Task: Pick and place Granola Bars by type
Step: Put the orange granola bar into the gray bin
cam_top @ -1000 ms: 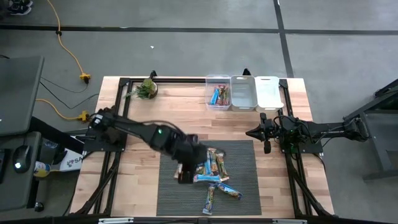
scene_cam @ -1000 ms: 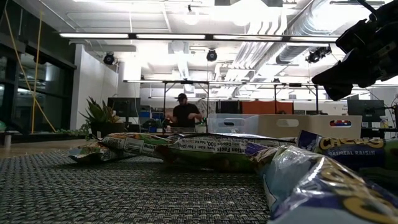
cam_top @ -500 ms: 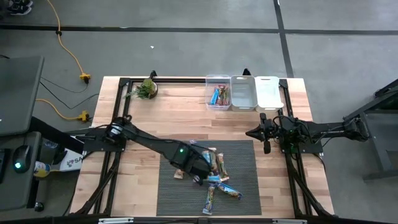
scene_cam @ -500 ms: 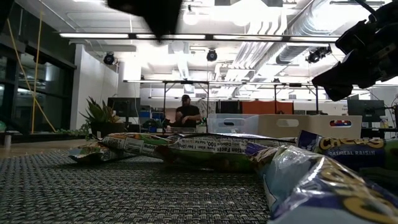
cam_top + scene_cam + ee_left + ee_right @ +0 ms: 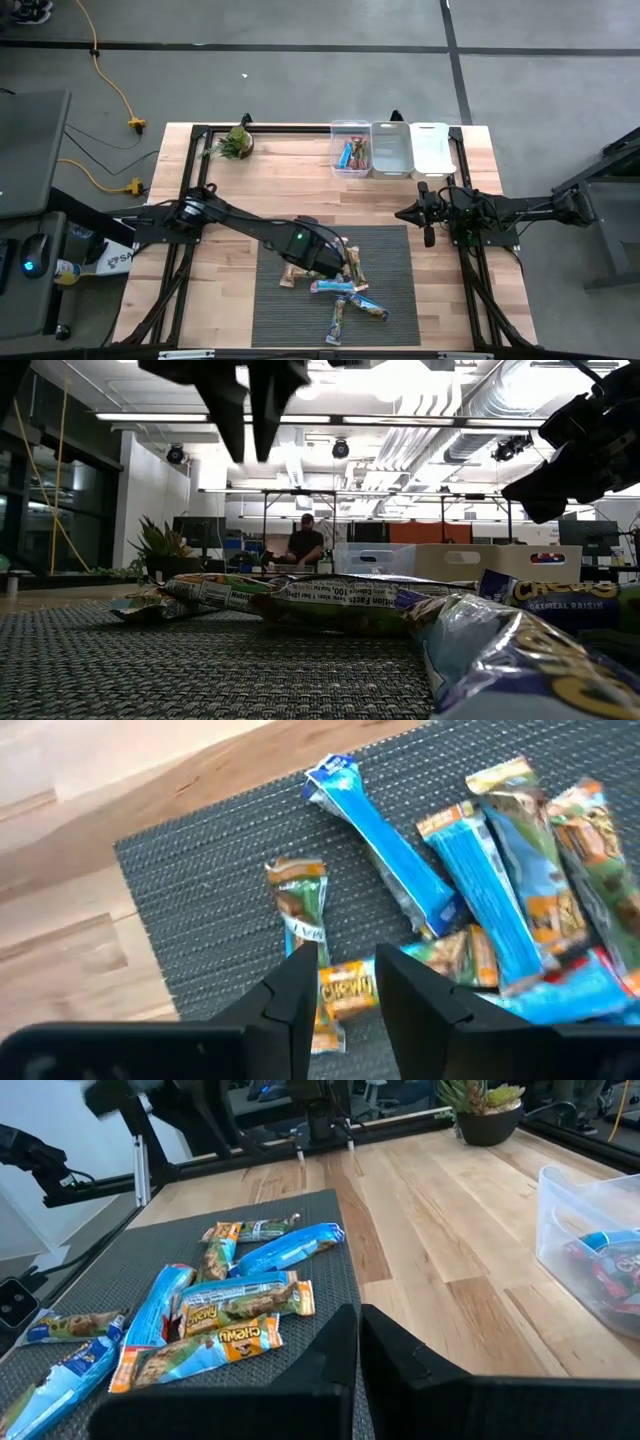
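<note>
Several granola bars (image 5: 343,282) lie heaped on the dark mat (image 5: 390,300); their wrappers are blue, green and orange. My left gripper (image 5: 345,982) hangs open above the pile's left side, fingers pointing down and well clear of the bars in the low view (image 5: 250,455). An orange-labelled bar (image 5: 347,992) lying on the mat shows through the gap between the fingers. My right gripper (image 5: 357,1330) waits shut over the wood at the mat's right (image 5: 402,213).
One clear bin and two whitish bins stand in a row at the table's far edge; the left bin (image 5: 350,165) holds a few bars. The middle bin (image 5: 392,148) and the right bin (image 5: 432,148) stand beside it. A potted plant (image 5: 236,143) is at the far left.
My left gripper has come down toward the pile of bars and shifted a little toward the table's left. It has also rolled about its own axis. In the low view its fingers have dropped into the picture from above. The bars lie as before.
</note>
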Controlling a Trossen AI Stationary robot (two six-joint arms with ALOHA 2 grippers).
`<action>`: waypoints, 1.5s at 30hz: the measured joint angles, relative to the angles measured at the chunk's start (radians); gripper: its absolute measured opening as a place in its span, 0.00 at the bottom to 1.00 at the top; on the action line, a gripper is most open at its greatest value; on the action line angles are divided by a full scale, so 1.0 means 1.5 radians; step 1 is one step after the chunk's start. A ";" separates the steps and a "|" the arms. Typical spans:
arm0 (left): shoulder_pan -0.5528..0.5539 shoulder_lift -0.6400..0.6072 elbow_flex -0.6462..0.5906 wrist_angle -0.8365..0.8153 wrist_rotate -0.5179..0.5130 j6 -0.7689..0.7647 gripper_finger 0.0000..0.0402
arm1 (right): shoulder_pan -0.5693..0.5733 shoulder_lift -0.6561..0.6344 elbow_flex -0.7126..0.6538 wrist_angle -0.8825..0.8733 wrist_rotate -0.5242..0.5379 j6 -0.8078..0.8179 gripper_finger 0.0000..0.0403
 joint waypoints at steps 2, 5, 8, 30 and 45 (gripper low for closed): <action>0.002 0.010 -0.001 -0.008 0.001 0.003 0.28 | 0.000 0.000 0.000 0.000 0.000 0.000 0.00; 0.007 0.023 -0.004 -0.002 0.025 0.020 0.36 | 0.000 0.000 0.000 0.000 0.000 0.000 0.00; 0.013 0.041 -0.023 0.029 0.046 0.023 0.46 | 0.000 -0.001 0.000 0.000 0.000 0.000 0.00; 0.029 0.053 -0.220 0.206 0.113 -0.015 0.66 | 0.000 0.008 0.000 -0.001 0.000 0.000 0.00; 0.029 0.051 -0.236 0.244 0.139 -0.010 0.51 | 0.000 0.008 0.000 -0.001 0.000 0.000 0.00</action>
